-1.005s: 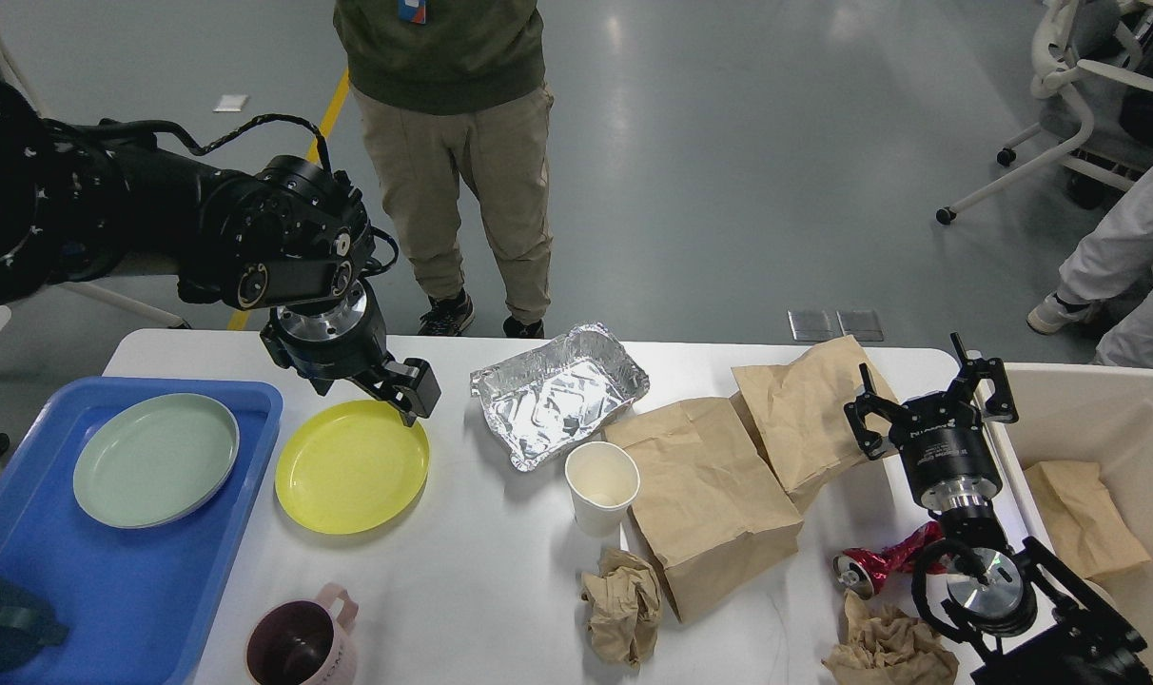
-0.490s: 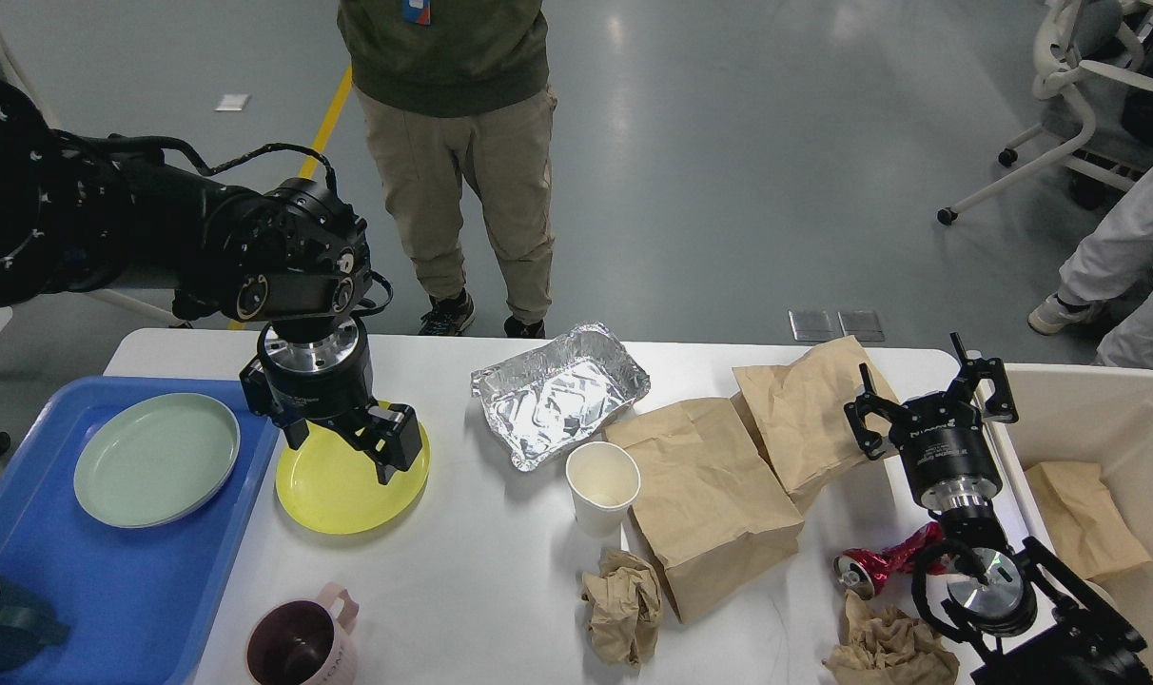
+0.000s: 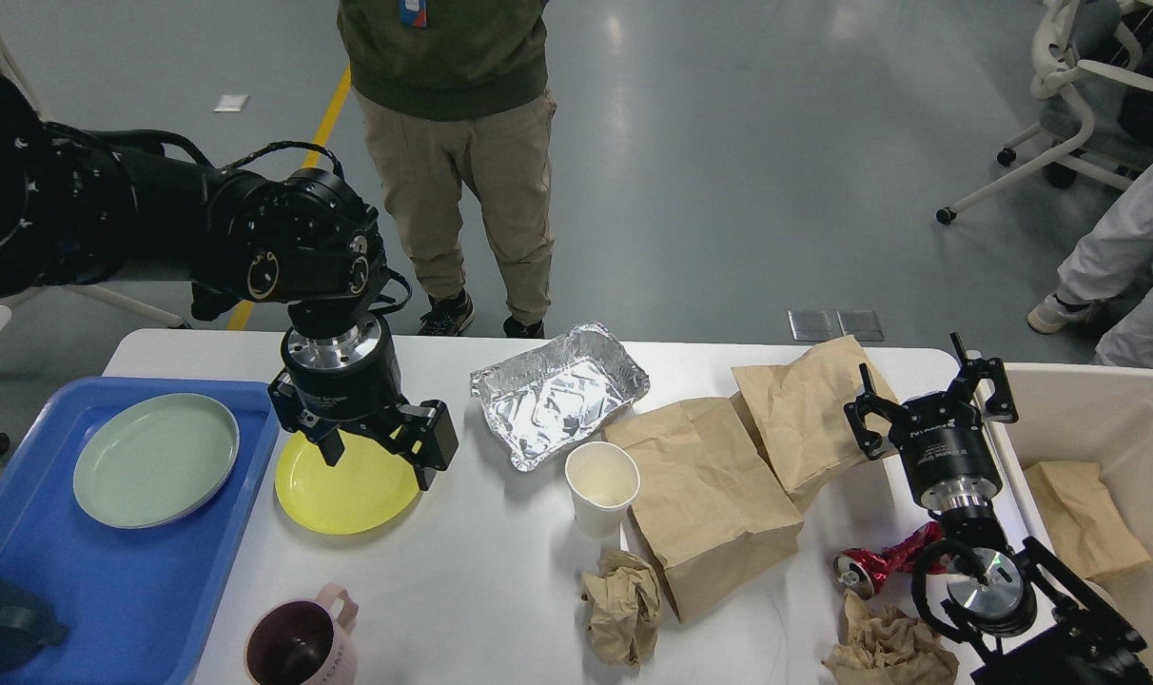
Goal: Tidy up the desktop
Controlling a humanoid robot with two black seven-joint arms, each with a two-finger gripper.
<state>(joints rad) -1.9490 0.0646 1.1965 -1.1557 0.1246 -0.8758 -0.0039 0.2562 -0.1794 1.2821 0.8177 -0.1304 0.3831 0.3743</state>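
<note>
Starting at the far left, a blue tray (image 3: 110,590) sits on the white worktop (image 3: 500,580), which fills the lower part of the view, and it carries a pale green plate (image 3: 155,459) with a dark blue cup (image 3: 1,623) at its near corner. Just beside the tray's right edge lies a yellow plate (image 3: 348,490), flat on the worktop. Over it hangs the left pincer (image 3: 379,458), pointing down, fingers spread wide, one above the plate's far rim and the other at its right edge; whether they touch the plate, I cannot tell. Nearer the camera stands a pink mug (image 3: 302,645) with a dark inside.

On to the middle: a crinkled foil tray (image 3: 557,392) sits at the far side, a white paper cup (image 3: 602,486) upright just in front of it. A crumpled brown paper wad (image 3: 622,605) lies near the front edge. Two brown paper bags now, a large one (image 3: 705,504) lying flat and touching the cup, and a second (image 3: 805,414) overlapping it behind.

Over to the right: the right pincer (image 3: 933,400) points away from the camera, fingers splayed wide with nothing between them, above the second bag's edge. Below its arm lies a crushed red can (image 3: 876,561) and another crumpled paper (image 3: 886,647). At the far right, a beige bin (image 3: 1128,428) holds one more brown bag (image 3: 1085,518).
</note>
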